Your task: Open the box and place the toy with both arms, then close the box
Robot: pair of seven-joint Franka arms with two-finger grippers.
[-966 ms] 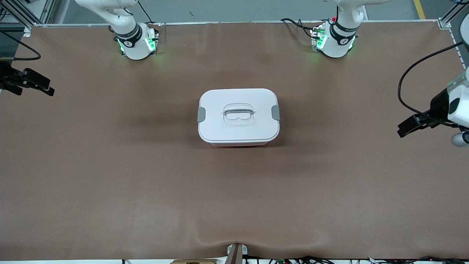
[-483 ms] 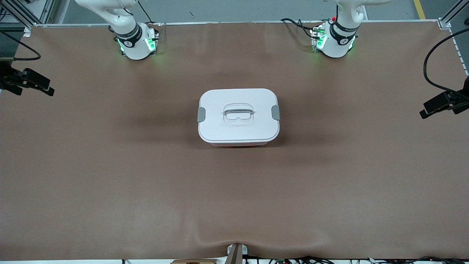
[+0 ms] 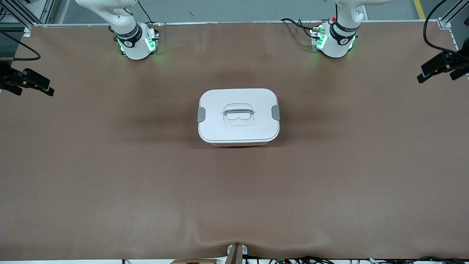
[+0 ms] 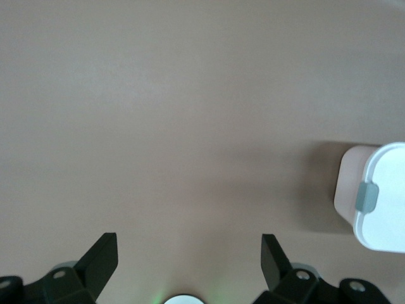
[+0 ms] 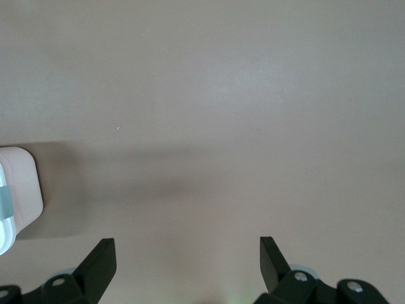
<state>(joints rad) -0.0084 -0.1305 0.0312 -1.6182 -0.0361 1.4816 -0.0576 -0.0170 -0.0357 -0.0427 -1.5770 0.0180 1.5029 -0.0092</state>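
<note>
Since a second ago the left gripper [image 3: 421,78] has risen from the level of the box's nearer edge up toward the robots' side of the table, while the box and the right gripper have kept their places.

The box [image 3: 238,116] sits at the middle of the table [image 3: 110,165], well apart from both grippers. Its white lid [image 3: 253,128] is on, with a grey clip [image 3: 201,114] at the end toward the right arm and another grey clip [image 3: 276,112] at the end toward the left arm. A recessed handle [image 3: 238,111] lies in the centre of the lid. A thin strip of the pink tub shows under the lid's nearer edge. No toy shows in any view.

The left gripper hangs over the table's edge at the left arm's end, and its fingers [image 4: 104,253] stand wide apart with nothing between them. In the left wrist view one end of the box [image 4: 373,196] shows with a grey clip [image 4: 367,196], apart from the gripper.

The right gripper [image 3: 49,91] hangs over the table's edge at the right arm's end. Its fingers [image 5: 101,256] are also spread wide and hold nothing. The right wrist view catches a corner of the box [image 5: 19,190] above bare brown table [image 5: 221,95].

Both arm bases [image 3: 137,42] stand along the table's edge farthest from the front camera, lit green.
</note>
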